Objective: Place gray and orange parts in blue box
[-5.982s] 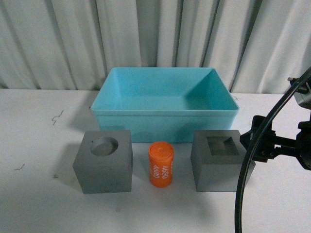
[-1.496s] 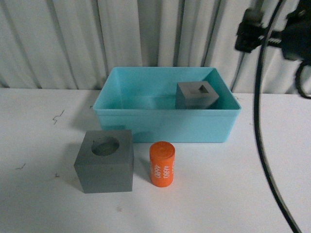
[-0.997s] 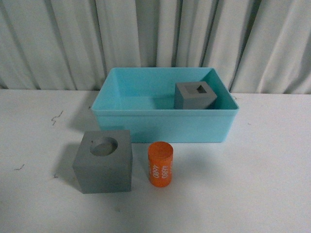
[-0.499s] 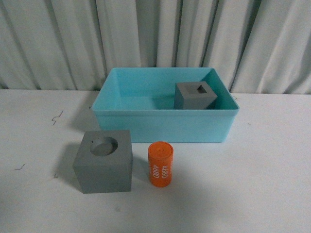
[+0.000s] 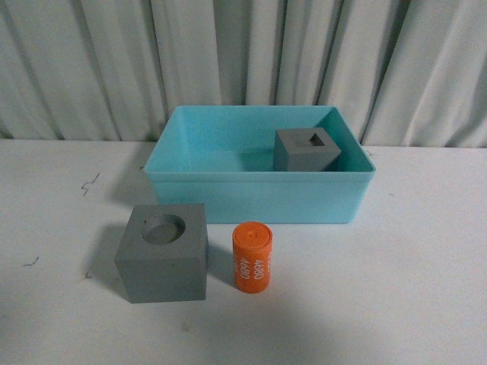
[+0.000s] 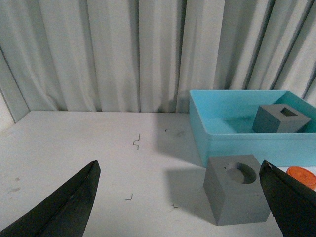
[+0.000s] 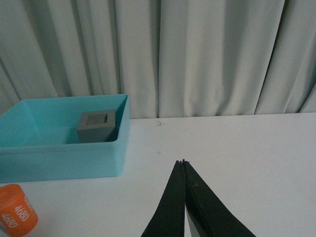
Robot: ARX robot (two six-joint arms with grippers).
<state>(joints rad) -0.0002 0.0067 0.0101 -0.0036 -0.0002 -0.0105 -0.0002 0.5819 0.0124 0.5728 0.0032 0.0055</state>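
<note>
The blue box [image 5: 259,201] stands at the back middle of the white table. Inside it, at the right, sits the gray cube with the square recess [image 5: 306,149], also seen as the gray cube [image 6: 281,118] and the gray cube [image 7: 97,126]. In front of the box on the table stand the gray cube with the round recess [image 5: 163,252] and the upright orange cylinder [image 5: 252,256] printed "4680". Neither arm shows in the front view. My left gripper [image 6: 180,197] is open, its view facing the round-recess cube [image 6: 237,195]. My right gripper [image 7: 183,163] is shut on nothing, right of the box [image 7: 59,158].
Pleated pale curtains [image 5: 243,61] close off the back of the table. Small dark scratch marks [image 5: 90,183] dot the table's left side. The orange cylinder [image 7: 16,210] shows at the edge of the right wrist view.
The right arm set the square-recess cube into the box, rose and left the front view. Over the last second nothing on the table has moved.
</note>
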